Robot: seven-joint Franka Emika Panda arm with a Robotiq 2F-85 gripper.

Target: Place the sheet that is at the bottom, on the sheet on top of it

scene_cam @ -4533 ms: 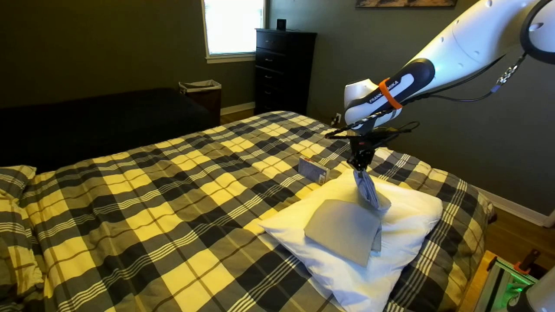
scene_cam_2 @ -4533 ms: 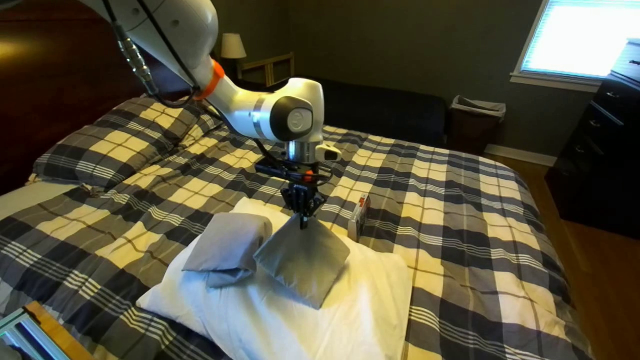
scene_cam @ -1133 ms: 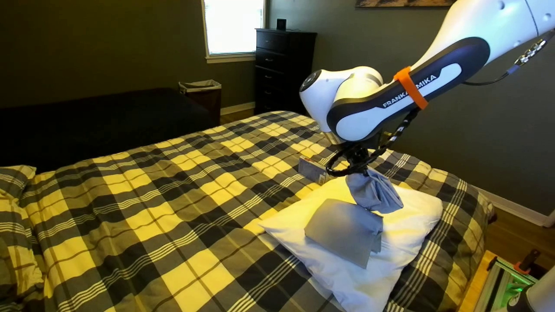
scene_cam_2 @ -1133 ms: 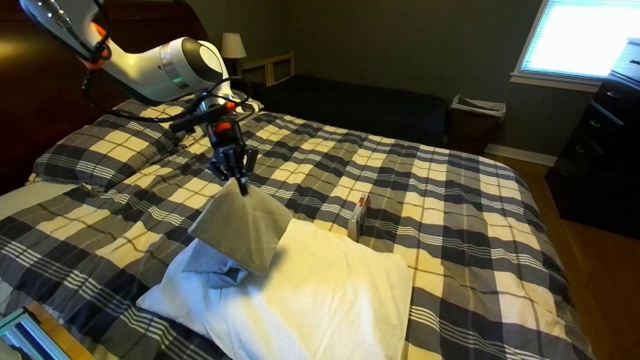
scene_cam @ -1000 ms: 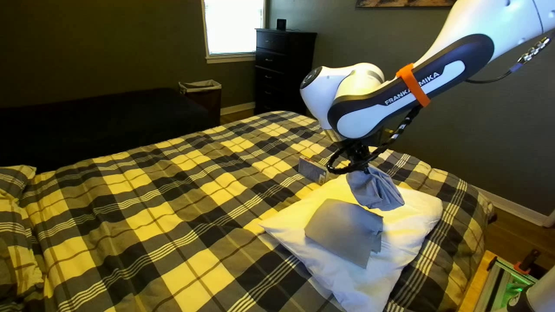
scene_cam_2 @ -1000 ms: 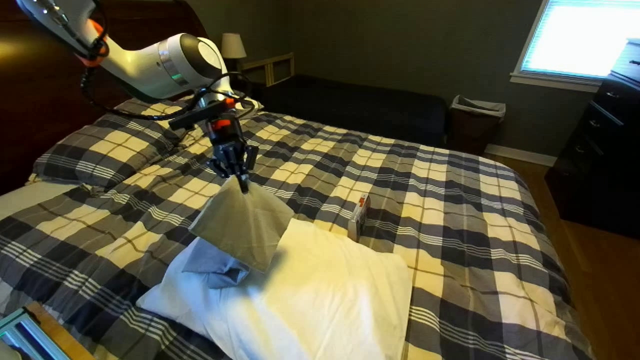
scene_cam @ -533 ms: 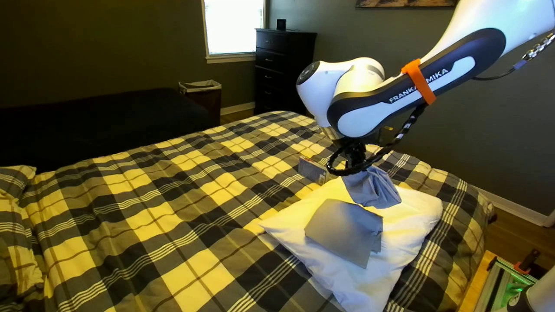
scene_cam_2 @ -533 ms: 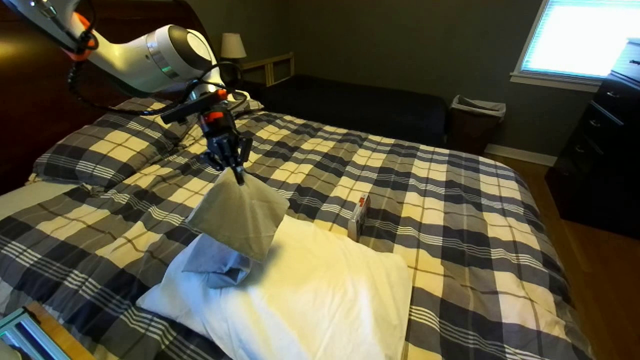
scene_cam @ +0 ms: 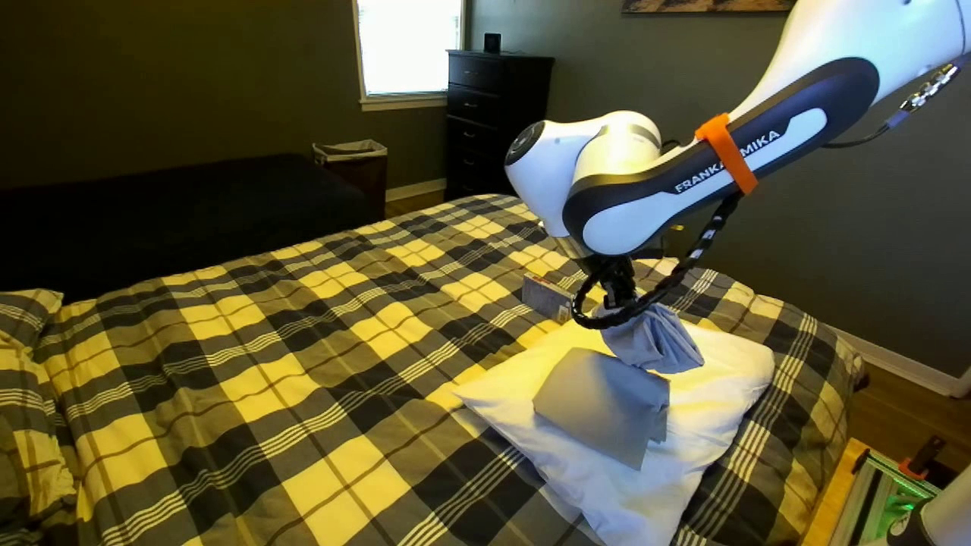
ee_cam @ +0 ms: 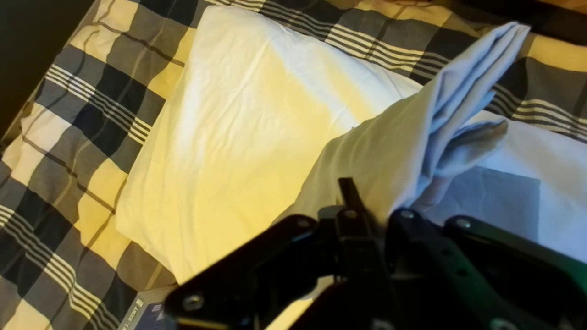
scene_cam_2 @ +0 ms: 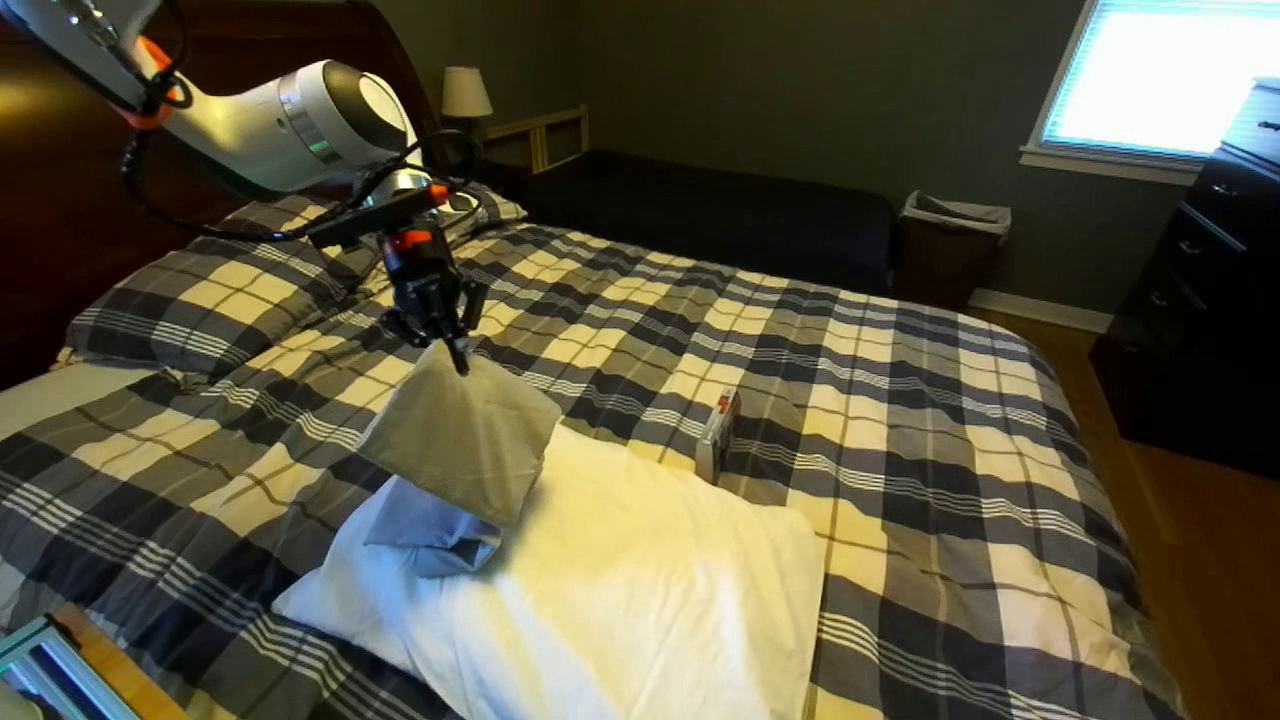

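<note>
A grey-blue folded sheet (scene_cam: 654, 341) hangs from my gripper. It also shows in an exterior view (scene_cam_2: 465, 430) and in the wrist view (ee_cam: 390, 151). My gripper (scene_cam_2: 461, 362) is shut on its upper corner; its fingers (ee_cam: 362, 201) press the cloth. The other grey folded sheet (scene_cam: 595, 402) lies on the white pillow (scene_cam_2: 650, 580); it also shows in an exterior view (scene_cam_2: 415, 525) and partly in the wrist view (ee_cam: 500, 199). The held sheet hangs above and partly in front of it; whether its lower edge touches cannot be told.
A box (scene_cam: 546, 297) stands on edge on the plaid bedspread (scene_cam: 303, 394) beside the pillow; it also shows in an exterior view (scene_cam_2: 718, 437). A plaid pillow (scene_cam_2: 230, 270) lies by the headboard. The metal-and-wood robot mount (scene_cam_2: 70, 665) is at the bed's side.
The held sheet has been lifted from beside the lying sheet and carried toward the headboard, over it. In the last half second my gripper has moved slightly further that way and slightly down.
</note>
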